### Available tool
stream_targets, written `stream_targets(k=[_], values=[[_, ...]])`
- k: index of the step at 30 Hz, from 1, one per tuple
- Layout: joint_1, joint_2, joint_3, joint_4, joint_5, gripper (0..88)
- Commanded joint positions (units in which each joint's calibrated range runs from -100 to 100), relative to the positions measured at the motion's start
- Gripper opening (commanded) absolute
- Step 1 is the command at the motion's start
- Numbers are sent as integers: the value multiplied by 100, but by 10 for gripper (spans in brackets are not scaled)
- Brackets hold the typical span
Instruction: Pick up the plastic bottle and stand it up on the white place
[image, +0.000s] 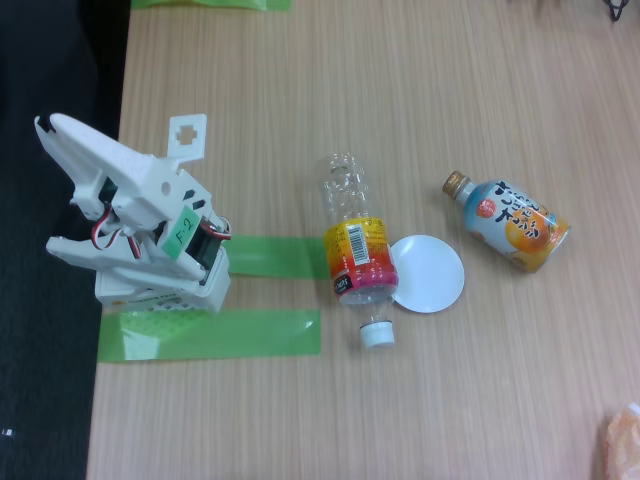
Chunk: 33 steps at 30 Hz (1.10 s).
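The plastic bottle (358, 255) lies on its side in the middle of the wooden table. It is clear, with a yellow-to-pink label band, and its white cap (377, 333) points toward the bottom of the fixed view. The white place (430, 275), a small round disc, lies flat just to the right, its left rim touching or slightly under the bottle's label end. My gripper (45, 183) is far to the left over the table's edge. Its two white fingers are spread apart and point left with nothing between them.
An opaque light-blue and orange bottle (510, 222) with a gold cap lies right of the disc. Two green tape strips (270, 257) (210, 333) run from the arm's base toward the clear bottle. An orange object (622, 445) sits in the bottom right corner. Dark floor lies beyond the table's left edge.
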Motion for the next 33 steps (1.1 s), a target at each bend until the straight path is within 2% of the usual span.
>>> stream_targets(k=[1,33], values=[[30,25,27,-92,29,54],[-15,25,27,-92,24,53]])
